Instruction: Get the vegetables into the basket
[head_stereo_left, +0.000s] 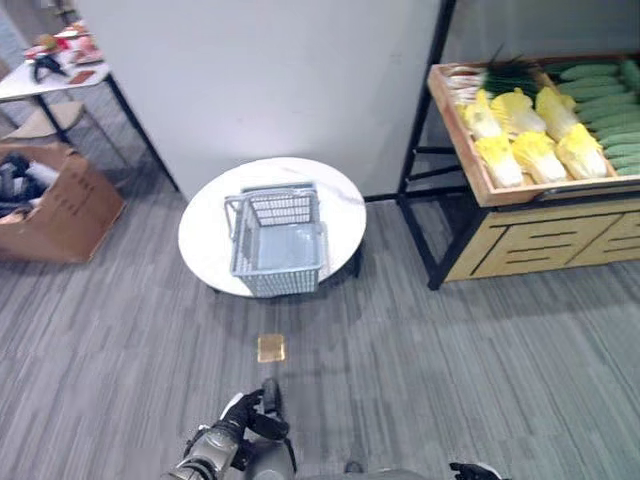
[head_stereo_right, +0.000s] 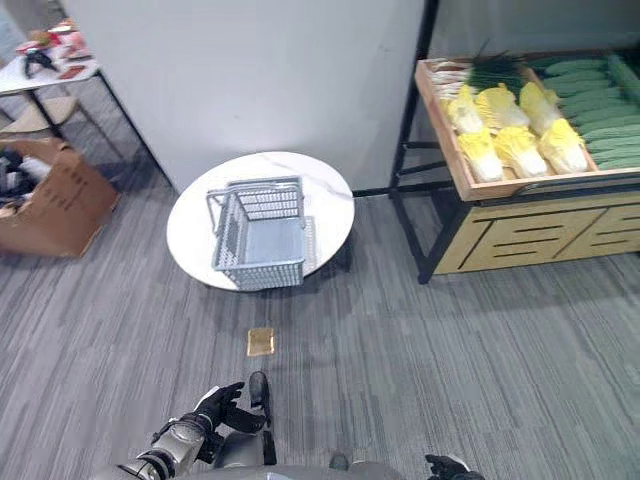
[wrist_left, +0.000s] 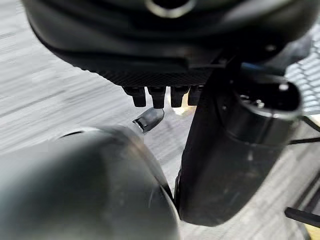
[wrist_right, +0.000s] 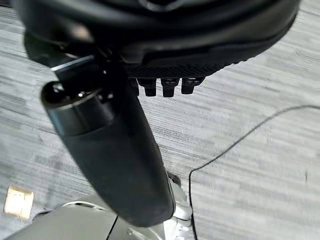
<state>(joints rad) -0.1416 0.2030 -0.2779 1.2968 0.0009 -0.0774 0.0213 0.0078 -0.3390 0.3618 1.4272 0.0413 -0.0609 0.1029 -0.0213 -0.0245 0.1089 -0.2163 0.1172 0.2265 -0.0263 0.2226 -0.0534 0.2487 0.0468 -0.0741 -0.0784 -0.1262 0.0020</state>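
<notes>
Vegetables (head_stereo_left: 540, 130) are lying in a slanted wooden produce tray (head_stereo_left: 455, 130) on a black-framed display stand (head_stereo_left: 420, 200) to the robot's right, well apart from the basket. Pale yellow cabbages (head_stereo_right: 505, 130), leafy and ruffled at the top, are sitting in two loose rows near the tray's front. Long green cucumbers (head_stereo_left: 610, 110) are stacked side by side along the tray's right part, and a bunch of dark green leafy stalks (head_stereo_left: 510, 75) is resting at the back.

A grey wire basket (head_stereo_left: 278, 243) is standing upright on a round white tabletop (head_stereo_left: 345, 215), between the robot and a pale wall panel (head_stereo_left: 270, 80); nothing is showing inside it. A small tan square (head_stereo_left: 271, 348) is lying flat on the grey striped floor (head_stereo_left: 480, 360), just in front of the tabletop.

The left robot hand (head_stereo_left: 245, 412) is hanging low near the bottom edge of the head views, its fingers relaxed and spread, holding nothing. The right robot hand (head_stereo_right: 445, 466) is showing at the bottom edge on the right; its own wrist view is showing straight fingers (wrist_right: 170, 86) over bare floor, gripping nothing.

A brown cardboard box (head_stereo_left: 60, 205) is sitting on the floor at far left, below a small cluttered side table (head_stereo_left: 50, 75).
</notes>
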